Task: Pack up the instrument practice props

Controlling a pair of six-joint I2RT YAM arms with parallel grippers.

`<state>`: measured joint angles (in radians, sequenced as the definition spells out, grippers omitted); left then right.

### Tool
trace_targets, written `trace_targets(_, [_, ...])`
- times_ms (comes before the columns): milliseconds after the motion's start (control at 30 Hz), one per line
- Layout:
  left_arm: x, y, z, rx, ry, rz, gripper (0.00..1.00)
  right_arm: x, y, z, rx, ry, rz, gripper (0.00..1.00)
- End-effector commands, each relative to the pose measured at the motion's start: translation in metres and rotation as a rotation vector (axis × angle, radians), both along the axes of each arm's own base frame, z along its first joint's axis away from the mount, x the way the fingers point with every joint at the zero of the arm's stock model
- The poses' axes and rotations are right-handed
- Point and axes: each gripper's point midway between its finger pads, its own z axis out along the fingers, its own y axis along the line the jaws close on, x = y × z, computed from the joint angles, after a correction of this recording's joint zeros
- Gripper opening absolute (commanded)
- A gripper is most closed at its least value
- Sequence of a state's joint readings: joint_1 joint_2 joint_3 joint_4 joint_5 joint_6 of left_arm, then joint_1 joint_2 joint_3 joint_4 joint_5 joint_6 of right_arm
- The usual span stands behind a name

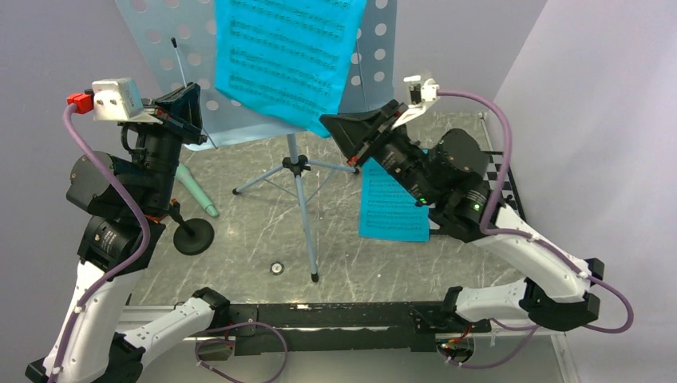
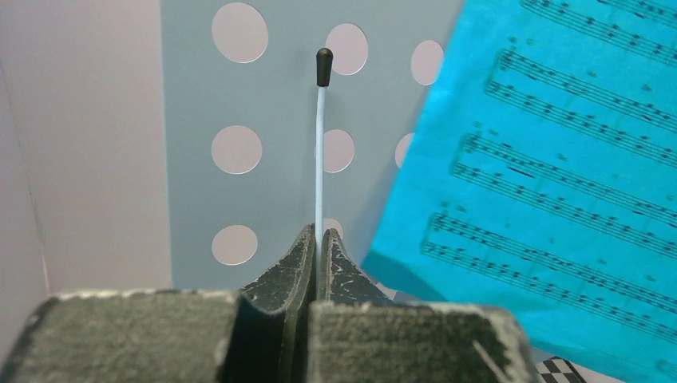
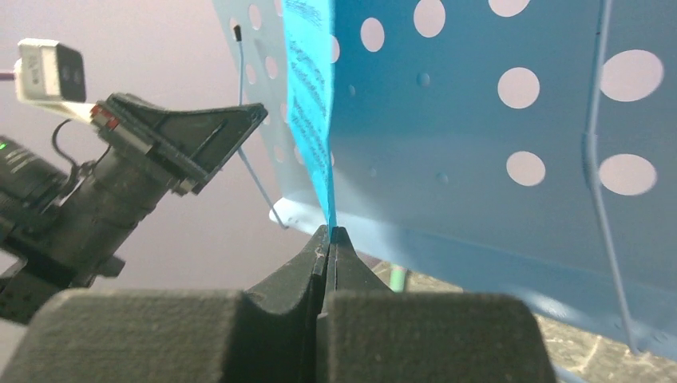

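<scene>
Right claw point(image 3: 329, 235) clenched on turquoise music sheet point(image 3: 313, 96) at its bottom corner, sheet against pale-blue perforated stand tray point(image 3: 479, 159). Left claw point(image 2: 318, 235) pinches tray's thin black-tipped wire point(image 2: 320, 152). Second sheet point(image 1: 391, 209) flat on desk point(image 1: 239, 227) beside tripod legs point(image 1: 304, 215).

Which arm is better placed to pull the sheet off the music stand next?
Right. The right gripper is shut on the bottom edge of the music sheet. The left gripper is clamped on the thin retainer wire, clear of the paper.
</scene>
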<state>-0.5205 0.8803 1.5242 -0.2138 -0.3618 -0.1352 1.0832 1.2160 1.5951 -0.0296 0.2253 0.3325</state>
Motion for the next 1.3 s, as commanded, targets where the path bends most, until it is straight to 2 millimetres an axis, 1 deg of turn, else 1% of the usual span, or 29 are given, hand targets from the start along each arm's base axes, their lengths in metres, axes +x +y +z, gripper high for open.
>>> trace_targets(0, [-0.01,0.004,0.016,-0.02,-0.068,-0.007,0.0,-0.026,-0.026,0.0,-0.064,-0.049,0.052,0.0])
trace_targets(133, [-0.008,0.002,0.015,-0.014,-0.065,-0.011,0.0,-0.053,-0.046,-0.016,-0.124,-0.099,0.126,0.0])
trace_targets(200, [-0.008,0.001,0.015,-0.015,-0.065,-0.015,0.01,-0.063,-0.055,-0.026,-0.148,-0.116,0.151,0.0])
trace_targets(300, [-0.01,0.002,0.015,-0.023,-0.069,-0.014,0.1,-0.074,-0.069,-0.038,-0.174,-0.128,0.166,0.0])
trace_targets(400, [-0.014,0.004,0.015,-0.024,-0.076,-0.02,0.28,-0.088,-0.077,-0.049,-0.21,-0.146,0.215,0.0])
trace_targets(500, [-0.02,0.004,0.016,-0.014,-0.085,-0.03,0.53,-0.102,-0.081,-0.061,-0.251,-0.164,0.274,0.0])
trace_targets(600, [-0.025,0.006,0.015,-0.016,-0.084,-0.037,0.72,-0.118,-0.081,-0.081,-0.314,-0.187,0.361,0.0])
trace_targets(667, [-0.029,0.007,0.012,-0.022,-0.081,-0.042,0.81,-0.13,-0.079,-0.099,-0.363,-0.191,0.436,0.0])
trace_targets(733, [-0.034,0.009,0.008,-0.029,-0.079,-0.05,0.87,-0.137,-0.077,-0.123,-0.42,-0.176,0.49,0.0])
trace_targets(767, [-0.04,0.012,0.007,-0.041,-0.084,-0.053,0.9,-0.138,-0.076,-0.136,-0.45,-0.155,0.501,0.0])
trace_targets(800, [-0.044,0.014,0.004,-0.047,-0.085,-0.056,0.92,-0.137,-0.076,-0.152,-0.483,-0.131,0.511,0.0])
trace_targets(833, [-0.047,0.016,-0.001,-0.055,-0.082,-0.056,0.93,-0.137,-0.076,-0.164,-0.506,-0.113,0.513,0.0])
trace_targets(967, [-0.06,0.024,-0.019,-0.093,-0.066,-0.069,0.93,-0.129,-0.083,-0.215,-0.582,-0.011,0.466,0.0])
trace_targets(1033, [-0.064,0.025,-0.033,-0.109,-0.044,-0.076,0.93,-0.121,-0.09,-0.24,-0.62,0.045,0.41,0.0])
trace_targets(1133, [-0.069,0.027,-0.05,-0.138,-0.016,-0.088,0.92,-0.099,-0.109,-0.272,-0.686,0.151,0.253,0.0])
trace_targets(1200, [-0.072,0.028,-0.06,-0.157,0.003,-0.093,0.92,-0.084,-0.125,-0.284,-0.712,0.215,0.125,0.0])
trace_targets(1233, [-0.072,0.029,-0.065,-0.163,0.012,-0.093,0.92,-0.067,-0.14,-0.287,-0.713,0.253,-0.007,0.0])
trace_targets(1267, [-0.073,0.029,-0.069,-0.166,0.022,-0.094,0.92,-0.056,-0.154,-0.289,-0.707,0.289,-0.112,0.0])
